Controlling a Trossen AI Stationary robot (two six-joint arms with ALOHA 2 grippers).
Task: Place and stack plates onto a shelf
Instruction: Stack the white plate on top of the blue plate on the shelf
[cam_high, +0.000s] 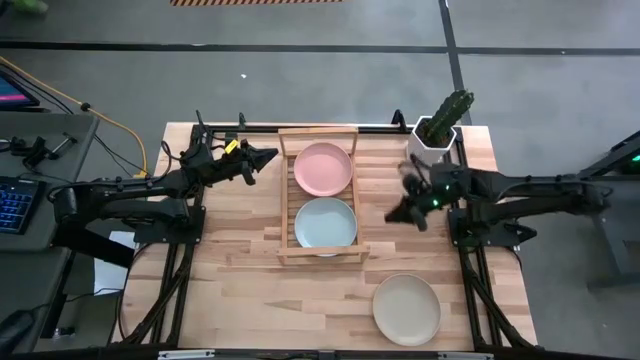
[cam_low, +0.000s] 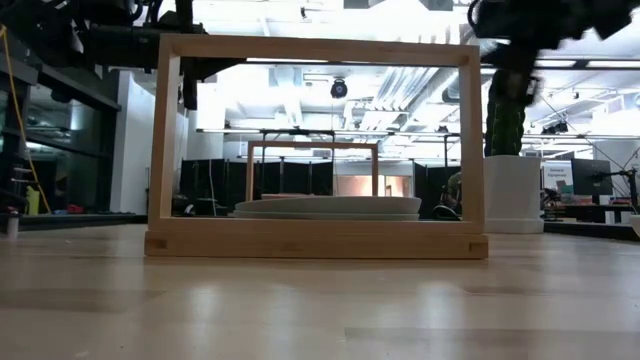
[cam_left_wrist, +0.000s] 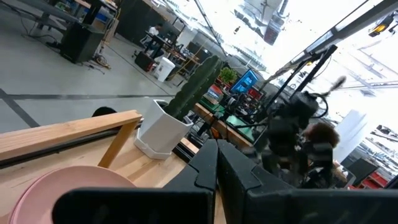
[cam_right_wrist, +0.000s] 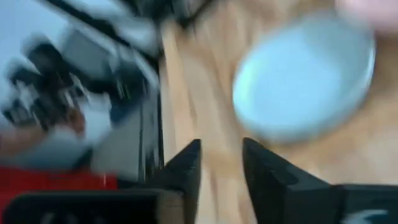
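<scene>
The light-wood shelf (cam_high: 286, 200) stands mid-table. It holds a pink plate (cam_high: 322, 167) at its far end and a pale blue-green plate (cam_high: 325, 222) at its near end. In the low view the near plates (cam_low: 330, 207) look stacked. A cream plate (cam_high: 406, 307) lies flat on the table near the right front. My left gripper (cam_high: 272, 156) hovers shut just left of the shelf's far end, by the pink plate (cam_left_wrist: 68, 186). My right gripper (cam_high: 393, 216) hangs open and empty right of the shelf, facing the blue-green plate (cam_right_wrist: 305, 78).
A white pot with a cactus (cam_high: 437, 140) stands at the far right corner, behind my right arm; it also shows in the left wrist view (cam_left_wrist: 163, 127). Bare tabletop (cam_high: 250, 300) lies in front of the shelf and to its left.
</scene>
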